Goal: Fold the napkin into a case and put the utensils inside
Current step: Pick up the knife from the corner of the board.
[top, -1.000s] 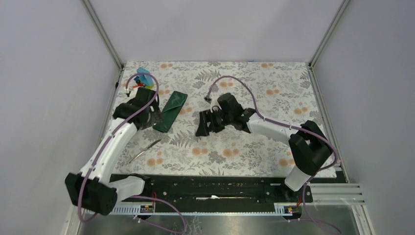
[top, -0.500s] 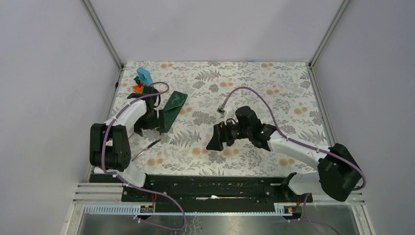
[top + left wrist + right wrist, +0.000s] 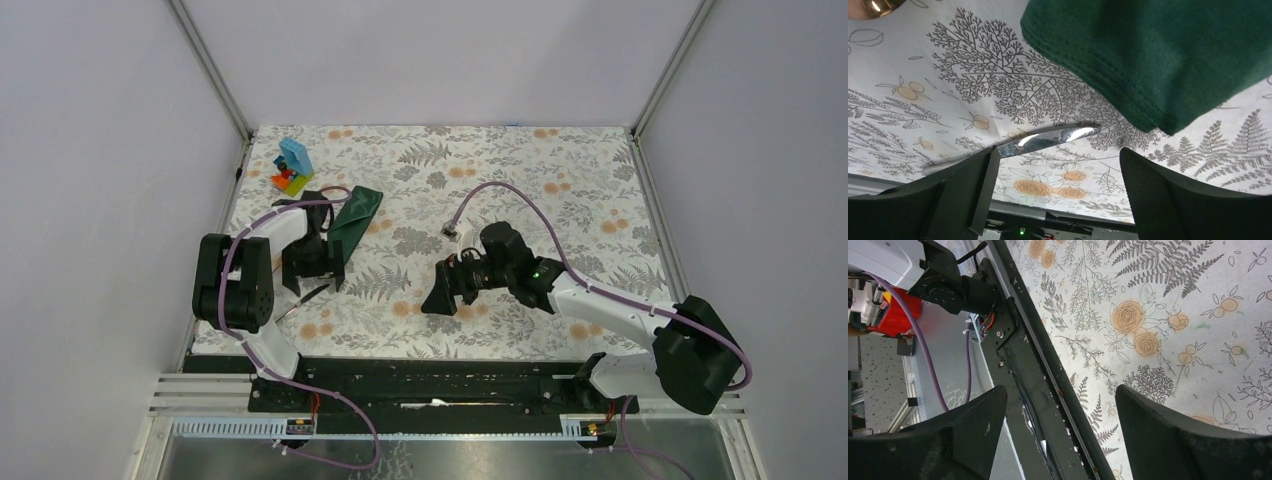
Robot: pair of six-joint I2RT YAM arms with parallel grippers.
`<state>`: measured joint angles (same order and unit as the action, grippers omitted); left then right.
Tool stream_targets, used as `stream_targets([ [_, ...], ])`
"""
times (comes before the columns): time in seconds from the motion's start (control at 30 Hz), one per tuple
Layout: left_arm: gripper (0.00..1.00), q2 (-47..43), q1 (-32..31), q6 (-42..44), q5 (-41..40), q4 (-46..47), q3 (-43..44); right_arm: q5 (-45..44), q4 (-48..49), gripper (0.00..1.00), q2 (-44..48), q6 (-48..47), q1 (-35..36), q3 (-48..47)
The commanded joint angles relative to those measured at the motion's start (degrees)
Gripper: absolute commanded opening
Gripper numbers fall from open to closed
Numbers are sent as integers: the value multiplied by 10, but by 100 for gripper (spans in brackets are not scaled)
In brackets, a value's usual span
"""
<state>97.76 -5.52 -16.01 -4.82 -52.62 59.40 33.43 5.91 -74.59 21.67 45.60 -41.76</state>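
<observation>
L gripper (image 3: 1058, 156) hangs wide, empty, over a utensil (image 3: 1055, 136) lying just beside the end of the case (image 3: 1158, 55). Utensil runs nearly finger-to-finger, so wrist prob. needs a turn before dropping, w/ pinch across the thin shaft. R gripper (image 3: 1060, 392): wide, empty, well apart.

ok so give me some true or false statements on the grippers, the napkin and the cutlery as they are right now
1. The left gripper is open over a silvery utensil. True.
2. The right gripper holds a utensil. False: it is open and empty over the floral table covering.
3. The dark green napkin lies folded into a narrow oblong. True.
4. The toy block stack stands on the napkin. False: it stands apart, on the covering near the far left corner.
5. That utensil is tucked inside the napkin. False: it lies bare on the covering beside the napkin's near end.
</observation>
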Motion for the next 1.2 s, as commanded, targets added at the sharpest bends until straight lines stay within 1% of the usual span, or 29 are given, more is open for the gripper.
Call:
stream_targets([
  [0.0,94,14,1,-30,-20,22,-3,-13,17,87,24,-13,3,1],
  [0.1,82,25,1,-36,0,30,-8,-19,16,87,26,-14,3,0],
  [0.27,75,13,1,-39,-6,39,-12,-27,16,87,29,-14,3,-1],
  [0.37,67,10,1,-38,-6,43,-14,-28,17,87,26,-12,3,-3],
  [0.6,56,5,1,-33,-8,55,-18,-31,19,87,19,-11,3,-4],
  [0.77,55,-3,1,-36,-23,62,-17,-26,25,87,10,-6,2,-4],
  [0.8,58,-11,1,-42,-31,63,-15,-25,26,87,9,-7,3,-5],
  [0.83,70,-22,1,-55,-42,63,-12,-25,26,87,8,-7,3,-5],
  [0.9,89,-65,1,-103,-75,56,-3,-23,29,87,7,-5,3,-4],
  [0.93,97,-82,2,-136,-92,44,4,-22,32,87,6,-4,2,-3],
  [1.03,99,-140,21,-259,-152,-24,38,-19,33,87,6,-2,2,-2],
  [1.07,99,-161,34,-300,-161,-49,46,-20,33,87,8,-1,3,-2],
  [1.1,98,-187,50,-345,-157,-63,39,-20,33,87,9,-1,3,0],
  [1.13,99,-219,79,-381,-129,-67,21,-21,33,87,11,-1,3,0],
  [1.17,99,-254,115,-417,-82,-60,-11,-20,33,87,11,-1,3,0],
])
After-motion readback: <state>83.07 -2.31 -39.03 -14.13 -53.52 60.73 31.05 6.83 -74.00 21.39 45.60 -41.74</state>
